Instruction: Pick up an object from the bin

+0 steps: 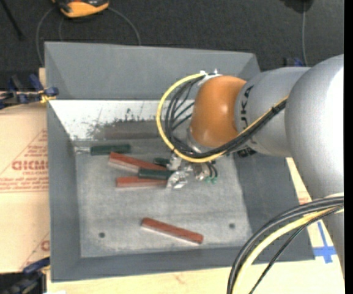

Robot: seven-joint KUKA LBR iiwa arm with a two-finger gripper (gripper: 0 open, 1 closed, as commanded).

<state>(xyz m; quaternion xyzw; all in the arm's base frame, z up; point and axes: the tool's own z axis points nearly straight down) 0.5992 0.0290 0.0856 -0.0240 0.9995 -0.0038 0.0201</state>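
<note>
My gripper [179, 177] hangs low over the middle of the bin floor, its metal fingers just under the orange cover. Right at its tips lies a small cluster of sticks: a dark green stick [153, 173], a red-brown stick [132, 162] slanting above it and another red-brown stick [138, 182] below it. The green stick's right end reaches the fingertips, but whether the fingers close on it is hidden by the arm.
A dark green stick [110, 147] lies along the back wall at the left. A lone red-brown stick [171, 231] lies near the front of the bin floor. The arm and its cables cover the bin's right side.
</note>
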